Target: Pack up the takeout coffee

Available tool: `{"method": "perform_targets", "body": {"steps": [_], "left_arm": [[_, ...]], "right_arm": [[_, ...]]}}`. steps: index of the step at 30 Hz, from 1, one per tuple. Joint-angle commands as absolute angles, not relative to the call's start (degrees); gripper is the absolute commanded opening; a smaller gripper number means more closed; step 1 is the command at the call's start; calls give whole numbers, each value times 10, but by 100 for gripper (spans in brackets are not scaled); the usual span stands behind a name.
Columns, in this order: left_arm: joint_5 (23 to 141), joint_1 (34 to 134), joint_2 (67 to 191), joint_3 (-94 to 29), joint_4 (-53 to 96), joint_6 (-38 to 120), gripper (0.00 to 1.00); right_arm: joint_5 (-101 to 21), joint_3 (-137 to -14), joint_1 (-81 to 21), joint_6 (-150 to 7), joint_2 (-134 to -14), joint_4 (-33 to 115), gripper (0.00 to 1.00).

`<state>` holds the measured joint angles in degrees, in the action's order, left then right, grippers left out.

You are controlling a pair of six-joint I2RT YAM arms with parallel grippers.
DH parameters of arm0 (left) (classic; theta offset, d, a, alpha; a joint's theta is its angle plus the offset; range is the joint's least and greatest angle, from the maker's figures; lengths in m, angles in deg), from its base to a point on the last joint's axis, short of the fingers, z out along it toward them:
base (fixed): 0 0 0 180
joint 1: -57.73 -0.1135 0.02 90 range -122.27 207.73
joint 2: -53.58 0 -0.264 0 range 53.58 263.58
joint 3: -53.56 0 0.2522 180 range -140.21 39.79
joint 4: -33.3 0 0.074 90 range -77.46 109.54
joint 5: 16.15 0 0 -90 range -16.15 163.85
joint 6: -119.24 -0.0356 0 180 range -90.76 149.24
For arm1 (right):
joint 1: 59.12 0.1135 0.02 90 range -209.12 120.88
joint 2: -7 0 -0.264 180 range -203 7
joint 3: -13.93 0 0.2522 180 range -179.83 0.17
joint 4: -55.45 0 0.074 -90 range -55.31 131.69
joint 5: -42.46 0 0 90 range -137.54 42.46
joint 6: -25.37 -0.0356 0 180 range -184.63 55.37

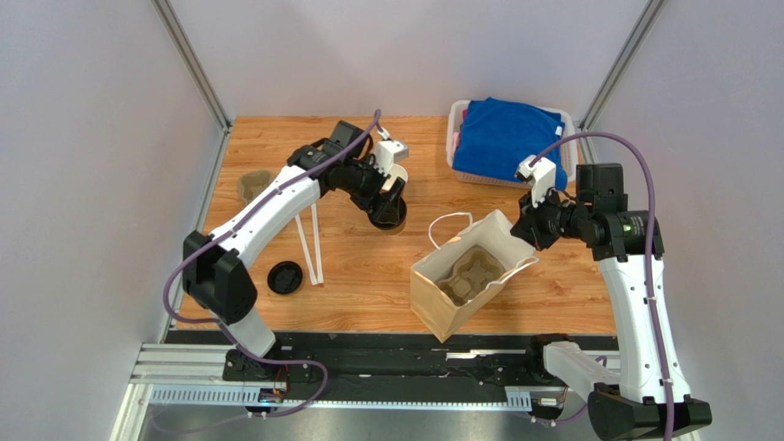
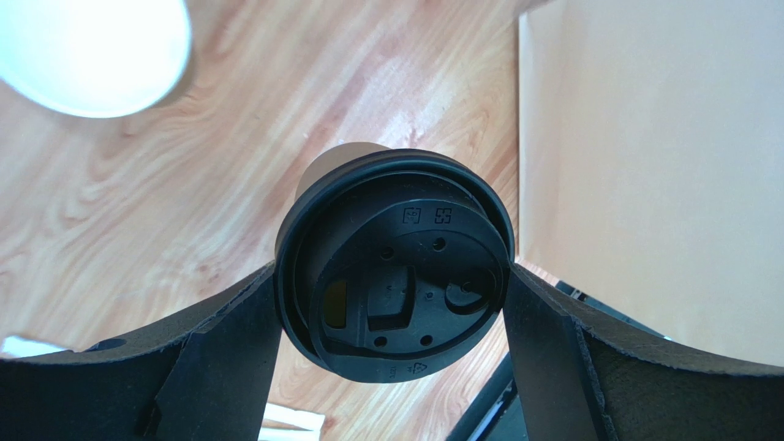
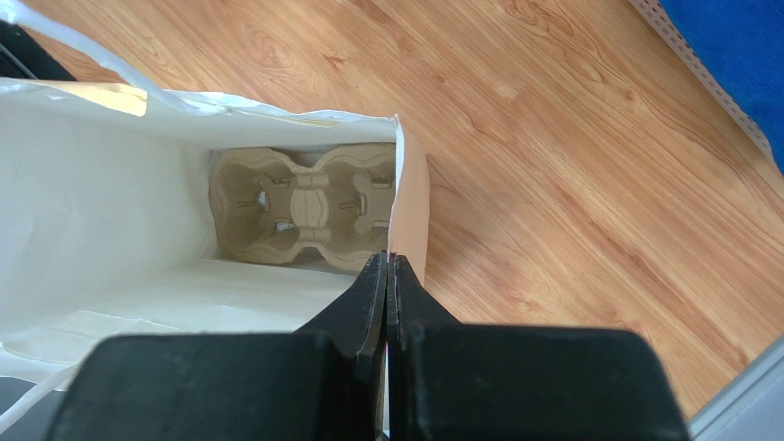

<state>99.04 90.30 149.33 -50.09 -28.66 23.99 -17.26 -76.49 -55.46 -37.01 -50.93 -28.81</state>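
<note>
Left claw (image 2: 391,303) clenched round takeout coffee (image 2: 396,276), lid up. Paper bag (image 1: 428,299) lies right and nearer; right claw (image 3: 387,276) pinches its right rim, mouth open. Next carry likely goes rightward.

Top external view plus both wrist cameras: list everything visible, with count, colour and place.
takeout coffee: 1, brown cup with black lid, between the left fingers, left of the bag
paper bag: 1, brown outside, white inside, open, centre-right of the table
cup carrier: 1, beige, at the bag's bottom
loose lid: 1, black, on the table, near left
straws: 2, white, lying beside the loose lid
basket: 1, white, far right corner
cloth: 1, blue, in the basket
brownish item: 1, far left, kind unclear
table: 1, light wood
left gripper: shut on the takeout coffee
right gripper: shut, pinching the paper bag's rim
</note>
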Motion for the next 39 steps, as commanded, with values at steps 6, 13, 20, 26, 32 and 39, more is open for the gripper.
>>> {"method": "perform_targets", "body": {"steps": [6, 13, 20, 26, 32, 39], "left_arm": [[1056, 894, 1360, -568, -321, 215, 49], [1101, 928, 1319, -698, -333, 198, 49], [1066, 1059, 1385, -889, -417, 123, 49], [1015, 1184, 1451, -939, -477, 68, 49], [982, 1243, 1500, -915, -509, 49, 48], [918, 1262, 1538, -891, -507, 33, 48]], "right_arm": [[-136, -764, -554, -414, -468, -270, 0], [-142, -751, -553, -458, -478, -246, 0], [-146, -766, -545, -471, -496, -234, 0], [-157, -773, -531, -478, -505, -231, 0], [-158, -782, -523, -483, -509, -231, 0], [-159, -788, -502, -505, -512, -227, 0]]}}
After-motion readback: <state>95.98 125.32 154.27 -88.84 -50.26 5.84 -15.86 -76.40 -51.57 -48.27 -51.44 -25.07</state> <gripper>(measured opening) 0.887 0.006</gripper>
